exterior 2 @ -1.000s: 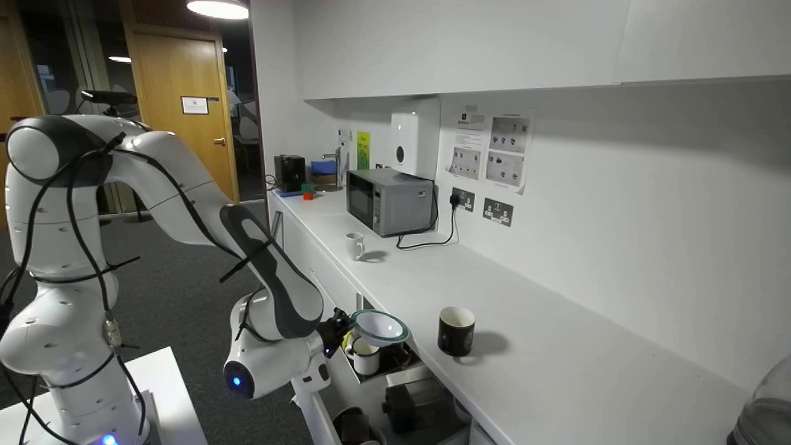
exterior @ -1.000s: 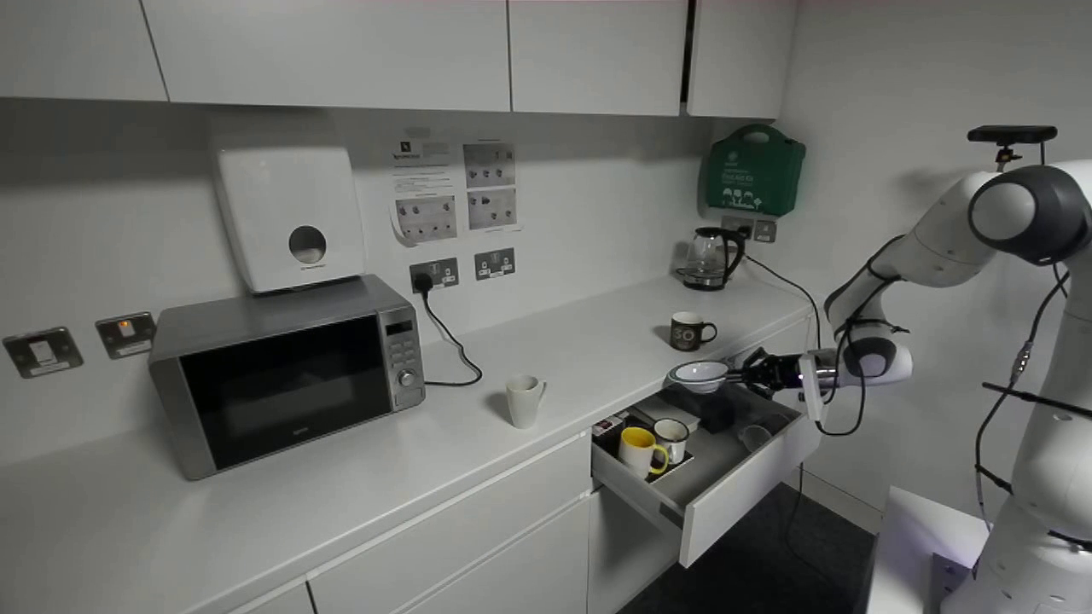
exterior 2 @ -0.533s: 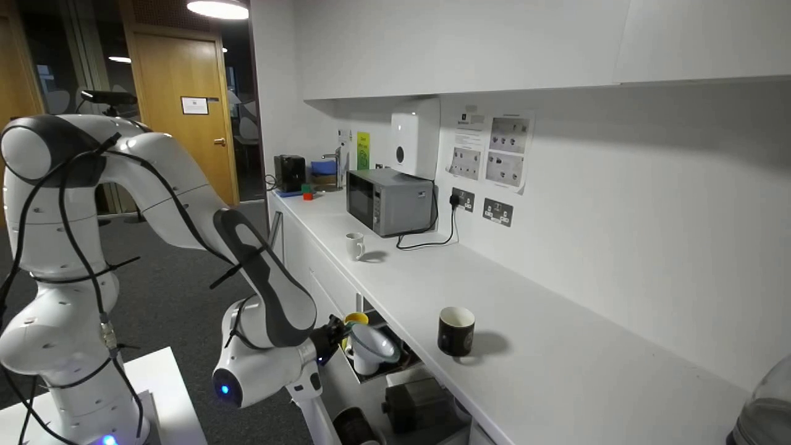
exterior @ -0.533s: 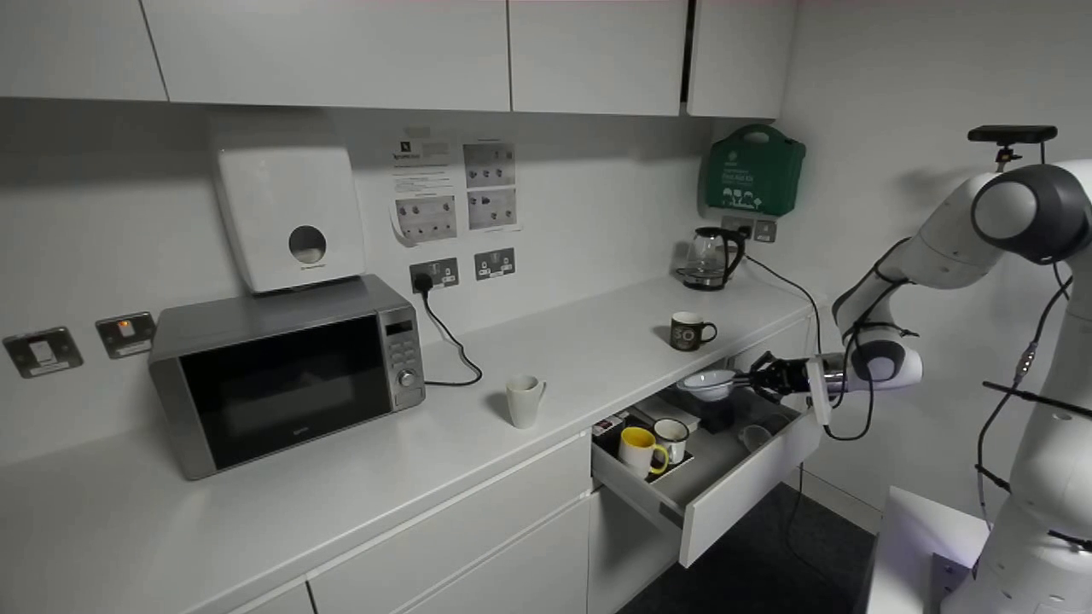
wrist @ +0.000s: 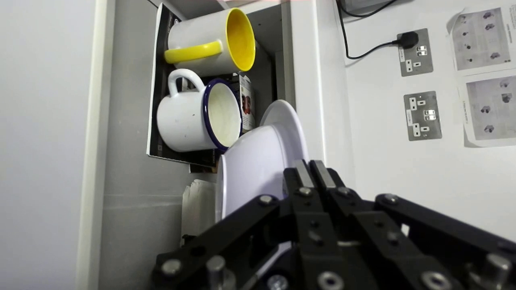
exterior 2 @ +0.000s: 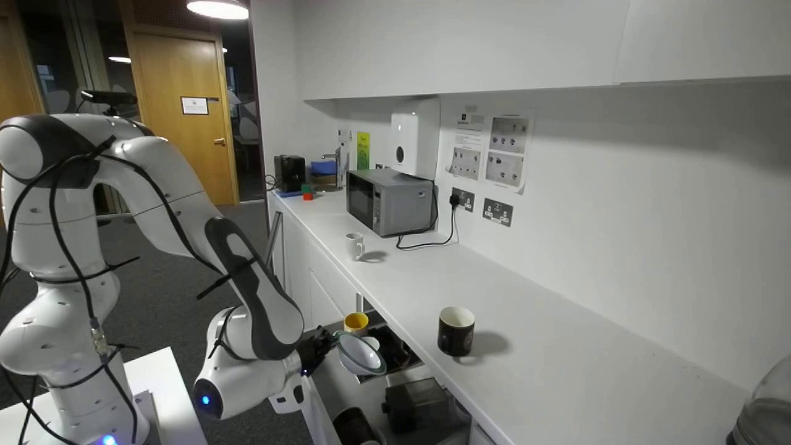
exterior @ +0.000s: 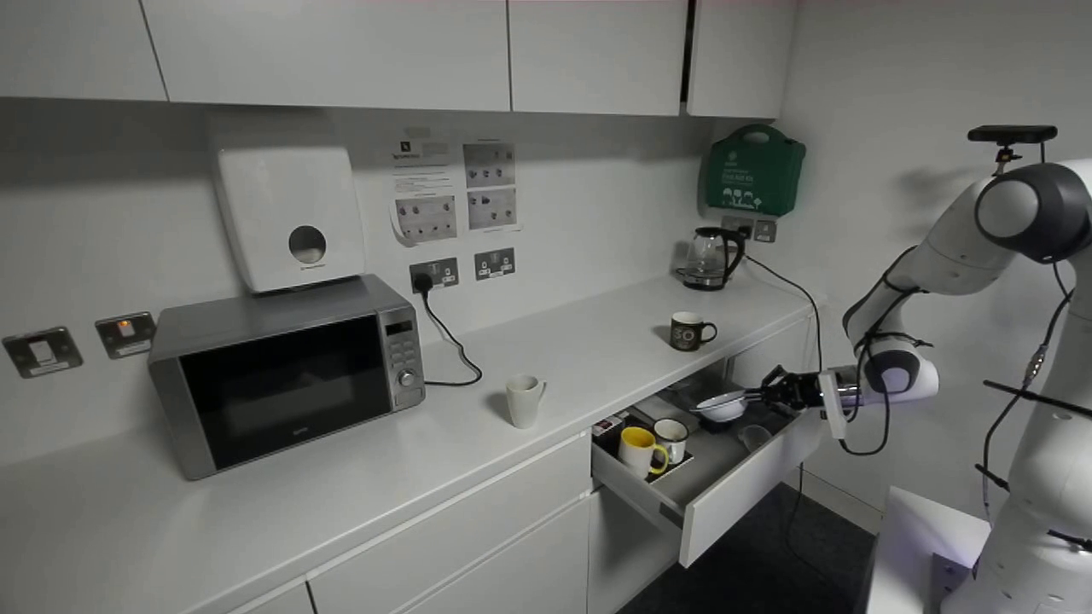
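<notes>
My gripper is shut on the rim of a white bowl with a dark green edge. In an exterior view the bowl is tilted, held over the open drawer. In the wrist view the fingertips are close together, with the bowl's outside to their left. A white mug with yellow inside and handle and a white mug with a dark blue rim stand in the drawer near the bowl. Whether the bowl touches the blue-rimmed mug cannot be told.
A dark mug and a white mug stand on the counter above the drawer. A kettle and a microwave stand farther back. A dark box and a dark cup lie in the drawer.
The gripper and bowl have moved down and away from the counter edge, toward the drawer's front. The bowl has gone from nearly level to tilted. The drawer has not moved.
</notes>
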Robot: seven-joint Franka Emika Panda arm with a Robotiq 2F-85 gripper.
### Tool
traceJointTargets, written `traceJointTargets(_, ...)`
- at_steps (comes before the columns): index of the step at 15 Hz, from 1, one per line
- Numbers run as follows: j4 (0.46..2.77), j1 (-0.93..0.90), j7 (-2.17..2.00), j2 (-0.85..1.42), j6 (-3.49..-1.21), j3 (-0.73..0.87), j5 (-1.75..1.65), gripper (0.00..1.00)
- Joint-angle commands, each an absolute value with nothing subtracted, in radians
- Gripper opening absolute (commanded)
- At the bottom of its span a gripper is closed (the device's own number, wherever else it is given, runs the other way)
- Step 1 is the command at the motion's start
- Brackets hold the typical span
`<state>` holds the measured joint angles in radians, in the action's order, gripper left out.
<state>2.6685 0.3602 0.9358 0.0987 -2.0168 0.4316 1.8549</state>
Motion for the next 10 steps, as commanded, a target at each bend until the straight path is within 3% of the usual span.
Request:
traceJointTargets(1, 2.711, 0.371, 0.947, 0.031, -2.006, 0.432, 1.837, 0.01)
traceJointTargets(10, 2.658, 0.359, 0.931, 0.052, -1.999, 0.409, 1.839, 0.01)
